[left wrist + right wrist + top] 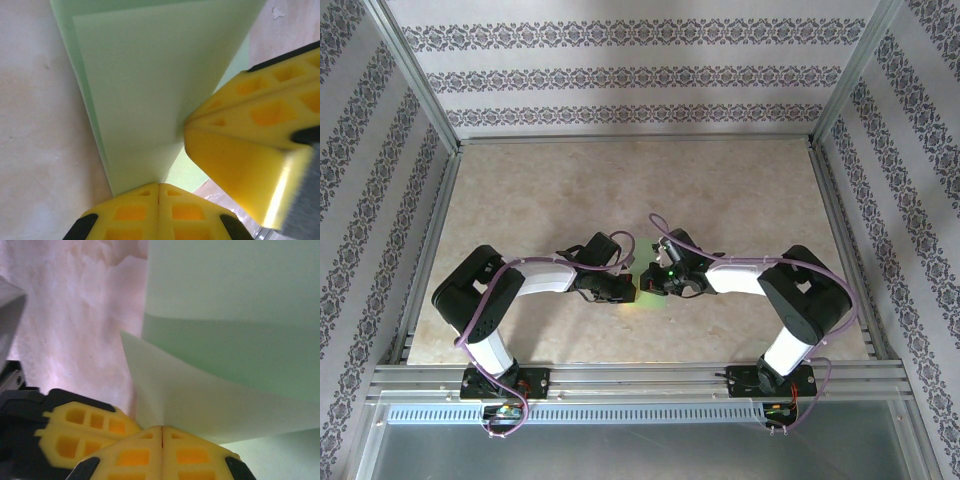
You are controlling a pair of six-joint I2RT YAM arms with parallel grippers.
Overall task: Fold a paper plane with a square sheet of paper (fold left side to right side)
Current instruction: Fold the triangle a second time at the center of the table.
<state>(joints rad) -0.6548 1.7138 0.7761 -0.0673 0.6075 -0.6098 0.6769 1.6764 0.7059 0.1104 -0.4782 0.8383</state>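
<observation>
left gripper (158,187): jaws closed tight, pinching the square sheet of paper (150,90) at its edge | right gripper (162,429): jaws closed on a raised flap of it | tabletop (620,190): beige, mottled | sheet: lies between both wrists, partly folded

surface: beige mottled table (620,190), metal rails at its edges | on it: green sheet of paper (644,300), near front centre, folded, lower layer flat, one flap raised
</observation>
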